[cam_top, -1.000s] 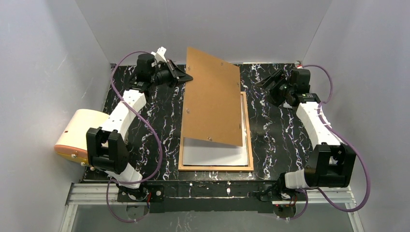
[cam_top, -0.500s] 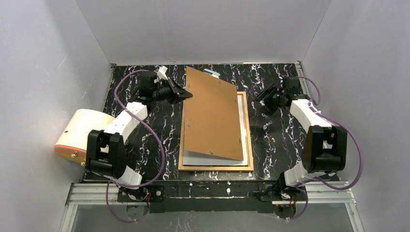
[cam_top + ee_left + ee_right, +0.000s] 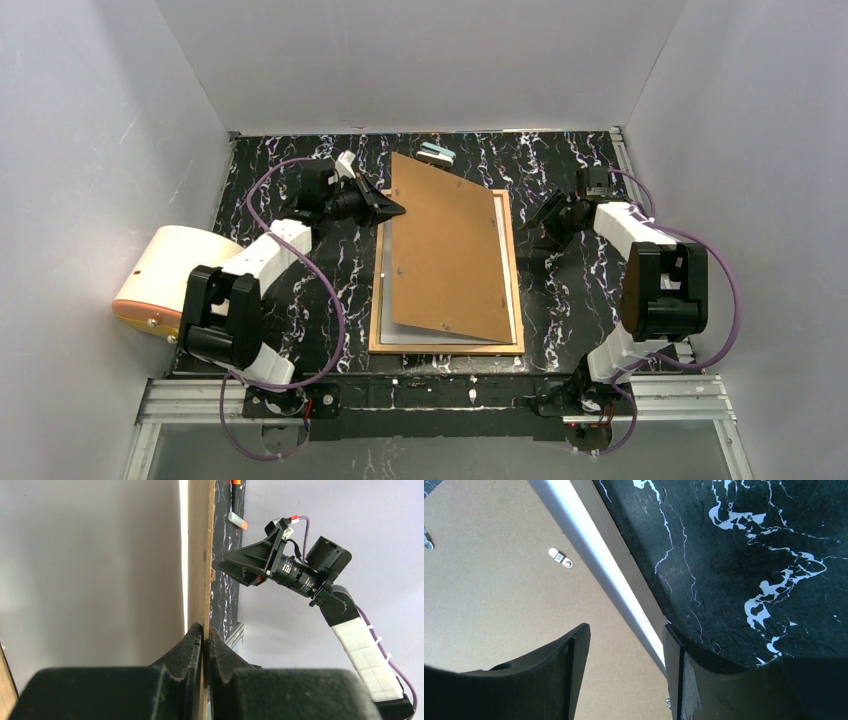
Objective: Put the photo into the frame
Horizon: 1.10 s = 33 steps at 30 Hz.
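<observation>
The frame (image 3: 445, 349), a thin light-wood rectangle, lies flat mid-table. A plain white sheet (image 3: 385, 300) lies inside it; the photo's printed side does not show. A brown backing board (image 3: 450, 250) rests skewed over them, its far-left corner raised. My left gripper (image 3: 398, 211) is shut on that board's edge, which the left wrist view shows pinched between the fingertips (image 3: 204, 630). My right gripper (image 3: 540, 220) hovers open by the frame's right side. In the right wrist view, that gripper (image 3: 624, 635) straddles the wood border (image 3: 628, 570) and the white strip (image 3: 604, 570), holding nothing.
A small blue-and-white object (image 3: 436, 153) lies behind the board near the back wall. A cream rounded unit (image 3: 165, 270) sits at the table's left edge. Small metal tabs (image 3: 560, 557) stud the board. White walls enclose three sides.
The left gripper has lowered the board, which is still steeply tilted over the frame. The right arm has drawn in toward the frame's right edge, its jaws narrower.
</observation>
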### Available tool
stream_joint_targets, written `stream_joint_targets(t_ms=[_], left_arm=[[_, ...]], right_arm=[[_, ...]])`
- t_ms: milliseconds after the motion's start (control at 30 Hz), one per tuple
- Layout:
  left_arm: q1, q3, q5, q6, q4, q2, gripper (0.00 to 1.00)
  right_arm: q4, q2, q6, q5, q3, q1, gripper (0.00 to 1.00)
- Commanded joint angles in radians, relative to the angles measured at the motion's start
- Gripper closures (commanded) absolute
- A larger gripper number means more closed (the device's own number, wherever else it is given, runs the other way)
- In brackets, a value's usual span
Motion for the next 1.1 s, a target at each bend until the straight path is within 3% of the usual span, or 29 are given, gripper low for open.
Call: stream_joint_targets(t_ms=[0,367,1067], left_arm=[[-0.004,0.009,0.107,-0.034,0.077,0.007,1.00],[-0.001,0.140,0.138,0.109,-0.154,0.083,1.00],[-0.015,0.060,0.169,0.003,0.028,0.158,1.00]], right_arm=[[0.000,0.016,-0.029,0.001,0.000,-0.003,0.37],[-0.025,0.058,-0.059,0.006,0.006,-0.003,0.38],[-0.028,0.176,-0.127,-0.081,-0.007,-0.001,0.39]])
